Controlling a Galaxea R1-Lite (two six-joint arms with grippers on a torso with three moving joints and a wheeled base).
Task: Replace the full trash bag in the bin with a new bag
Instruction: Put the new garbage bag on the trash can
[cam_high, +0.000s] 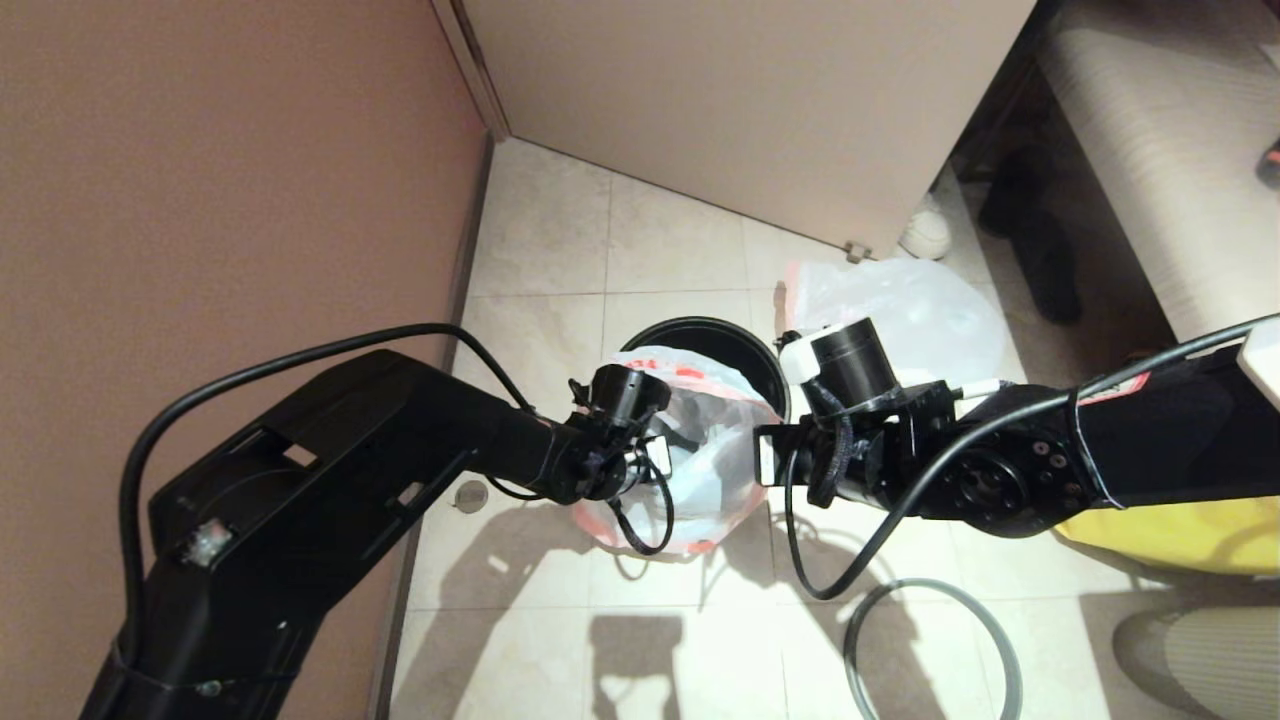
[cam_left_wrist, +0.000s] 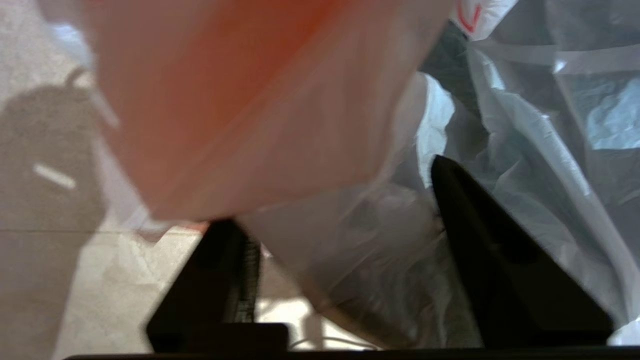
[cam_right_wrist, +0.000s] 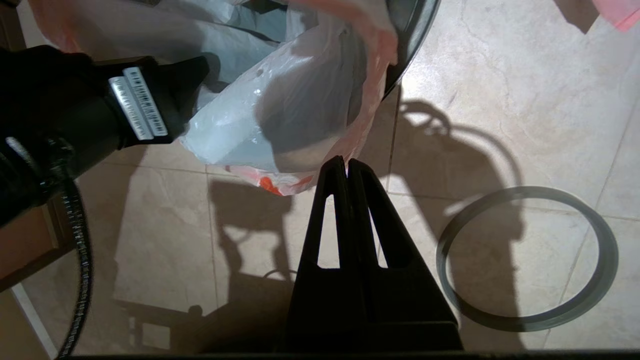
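The left pincer (cam_high: 660, 455) is reaching into the mouth of the new bag (cam_high: 700, 440). Its two fingers are standing apart, and in the left wrist view the thin film is lying loosely between them, so it is open around the plastic and not clamping it. The right pincer (cam_right_wrist: 346, 162) is pressed fully together. Its tip is touching the pink hem on the other side of the same mouth. I cannot tell if a bit of the film is caught between the fingers.

So the bag mouth is lying between the two pincers in the middle of the head view, the left one inside it and the right one at its outer edge. The left arm is the nearer one to the plastic. The bag is hanging over the near edge of the bin (cam_high: 700, 335). Its printed end is resting on the rim, and its body is running from there toward the lower part of the frame, mostly outside the pail.

In my judgement the coming move is depending on this: the bin opening is lying above the pincers in the frame, so the mouth must be carried that way and spread over the rim.

The full trash bag (cam_high: 900, 310) is lying on the floor at the upper right of the bin, well apart from both pincers. The grey hoop (cam_high: 930, 640) is lying on the floor at the lower right.
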